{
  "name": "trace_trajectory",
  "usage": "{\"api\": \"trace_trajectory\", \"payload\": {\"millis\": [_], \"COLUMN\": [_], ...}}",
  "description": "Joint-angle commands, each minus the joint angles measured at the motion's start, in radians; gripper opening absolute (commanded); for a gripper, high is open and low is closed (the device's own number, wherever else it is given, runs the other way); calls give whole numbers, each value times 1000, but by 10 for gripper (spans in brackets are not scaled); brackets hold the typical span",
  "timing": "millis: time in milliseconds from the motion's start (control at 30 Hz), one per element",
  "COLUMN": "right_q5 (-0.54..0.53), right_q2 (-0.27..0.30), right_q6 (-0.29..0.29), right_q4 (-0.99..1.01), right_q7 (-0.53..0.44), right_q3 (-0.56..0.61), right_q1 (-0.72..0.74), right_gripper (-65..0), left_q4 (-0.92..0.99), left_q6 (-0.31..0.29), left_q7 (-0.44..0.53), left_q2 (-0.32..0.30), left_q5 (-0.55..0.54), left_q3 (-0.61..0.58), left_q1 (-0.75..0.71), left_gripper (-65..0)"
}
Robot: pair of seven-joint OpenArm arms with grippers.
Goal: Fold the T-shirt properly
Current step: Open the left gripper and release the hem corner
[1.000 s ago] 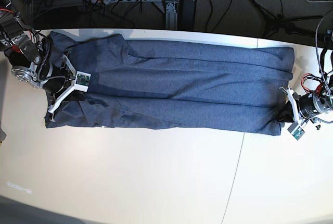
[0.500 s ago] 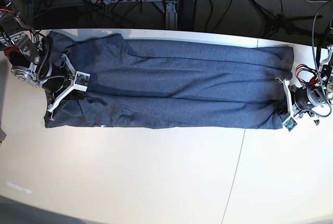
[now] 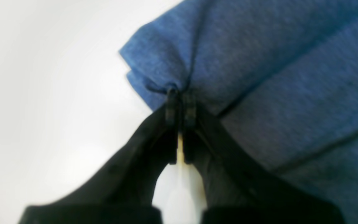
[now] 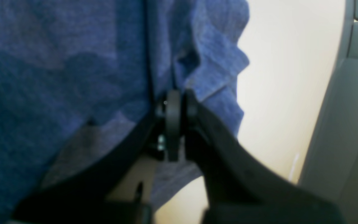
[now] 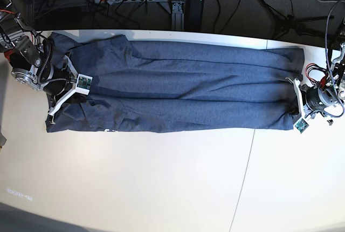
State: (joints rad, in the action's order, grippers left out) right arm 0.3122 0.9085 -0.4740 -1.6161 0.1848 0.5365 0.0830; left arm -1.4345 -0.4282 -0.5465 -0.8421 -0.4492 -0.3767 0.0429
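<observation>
I have the T-shirt (image 5: 183, 94) stretched long across the far half of the white surface (image 5: 161, 183), plain side up, with lengthwise creases running between the two arms. My left gripper (image 3: 180, 93) is clenched on the cloth at the right end; its fingers (image 3: 172, 105) pinch a gathered bit of the edge, and two layers show just beside them. My right gripper (image 4: 177, 102) is clenched on the cloth at the left end, where the fabric bunches in folds around its fingers (image 4: 173, 118).

As I judge it, the step in hand is drawing the shirt taut before laying a fold. To do it well I want both pinches to hold every layer, so I pull evenly and gently from both ends. I keep both ends low over the surface. The near edge at the left looks rumpled, and a little white shows under it; that needs smoothing out.
</observation>
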Motion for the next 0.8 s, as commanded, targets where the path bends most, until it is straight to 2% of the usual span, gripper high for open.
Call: {"api": "trace_trajectory", "payload": {"millis": [0, 200, 333, 367, 467, 600, 700, 767], "right_q5": [-8, -25, -25, -25, -26, -71, -110, -132], "right_q2": [22, 22, 21, 21, 21, 21, 19, 19], "right_q6": [-61, -61, -61, -61, -61, -61, -61, -61], "right_q4": [-8, -8, -8, -8, -8, -8, -9, -9], "right_q7": [-2, -2, -2, -3, -2, -2, -2, -2], "right_q3": [-13, -13, -13, -13, -13, -13, -13, -13], "right_q1": [16, 16, 16, 16, 16, 16, 16, 16], "right_gripper": [-650, -650, -650, -650, -650, -650, -650, -552], "left_q4": [-19, -28, -28, -28, -29, -53, -72, -74], "left_q6": [17, 25, 25, 31, 112, 167, 148, 105], "left_q7": [10, 11, 7, 3, -10, -17, -58, -89], "left_q2": [-26, -25, -25, -25, -24, -19, -19, -19], "left_q5": [-3, -2, 23, 24, 29, 8, -88, -159], "left_q3": [11, 11, 11, 11, 29, 138, 244, 297], "left_q1": [5, -4, -4, -4, -4, -7, -8, -9], "left_gripper": [-650, -650, -484, -464, -462, -462, -463, -463]}}
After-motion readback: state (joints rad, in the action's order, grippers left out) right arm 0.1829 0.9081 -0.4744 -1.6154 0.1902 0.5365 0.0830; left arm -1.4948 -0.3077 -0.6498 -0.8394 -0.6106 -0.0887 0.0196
